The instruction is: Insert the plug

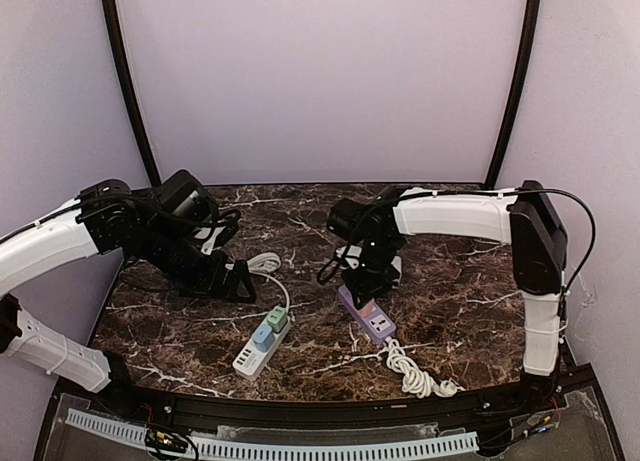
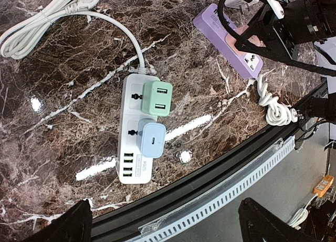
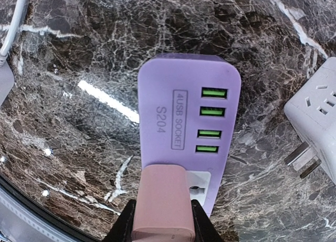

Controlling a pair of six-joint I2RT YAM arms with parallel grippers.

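Observation:
My right gripper (image 3: 161, 226) is shut on a pink plug (image 3: 163, 205), a black finger pressed on each side. The plug stands on the socket end of a purple power strip (image 3: 178, 105), covering part of the white socket panel; its prongs are hidden. From above, the right gripper (image 1: 362, 281) points down over the purple strip (image 1: 372, 319) at mid-table. My left gripper (image 1: 238, 281) hangs open and holds nothing, left of a white power strip (image 1: 258, 349). In the left wrist view its fingertips (image 2: 71, 226) stand wide apart.
The white power strip (image 2: 128, 90) carries a green adapter (image 2: 156, 98) and a blue adapter (image 2: 151, 139). A loose white adapter (image 3: 317, 118) lies right of the purple strip. A coiled white cord (image 1: 415, 371) rests near the front edge, another coil (image 1: 264, 263) behind the white strip.

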